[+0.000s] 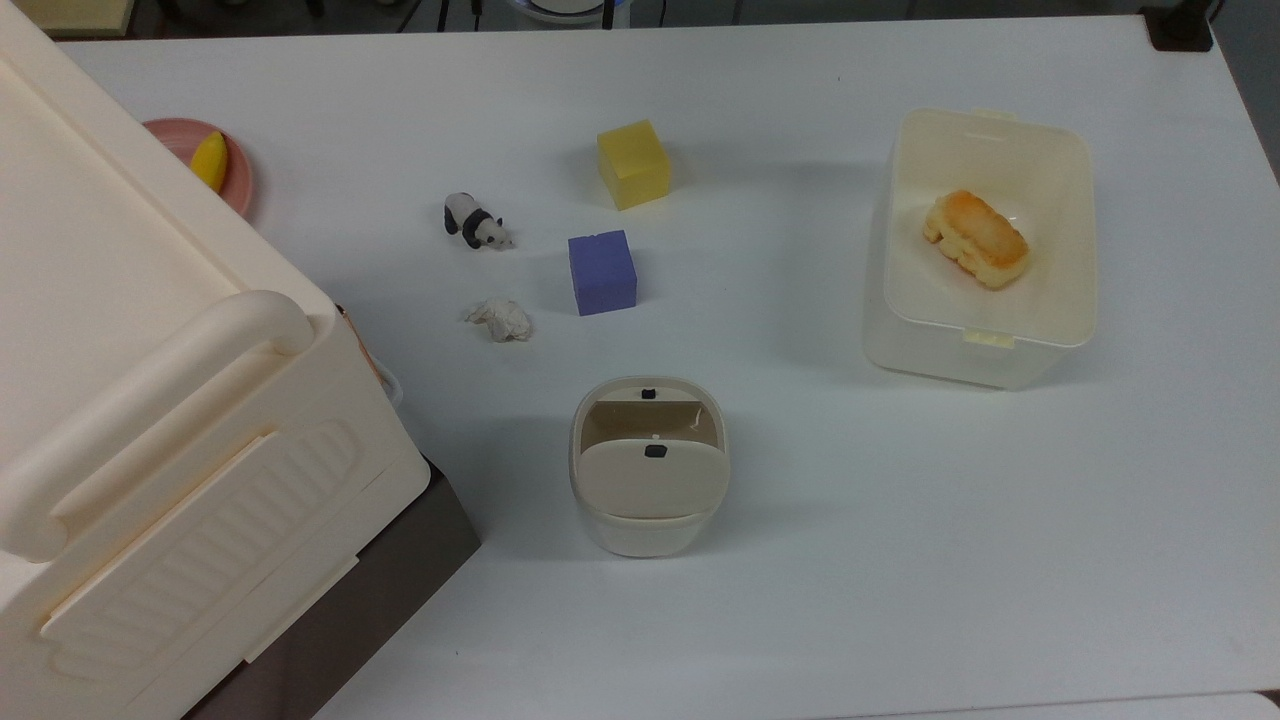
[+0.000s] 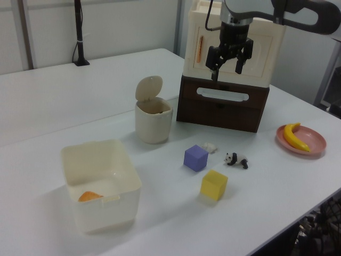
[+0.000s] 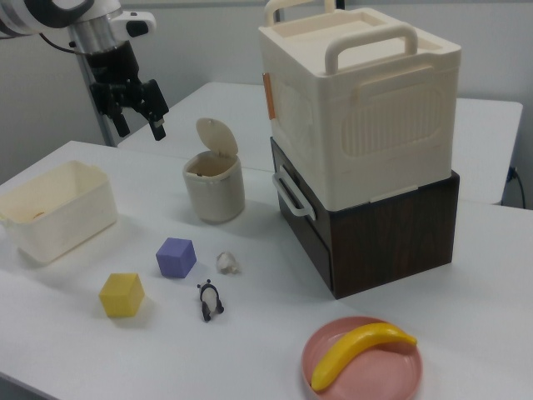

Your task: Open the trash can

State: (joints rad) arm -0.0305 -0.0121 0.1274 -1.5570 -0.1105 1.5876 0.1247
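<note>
No text, label, brand, number or sign can be read anywhere in these views. The trash can (image 1: 648,470), the tub (image 1: 980,250), the big cream box (image 3: 360,104), the cubes and the desk (image 1: 900,560) all have plain, unmarked faces.
</note>
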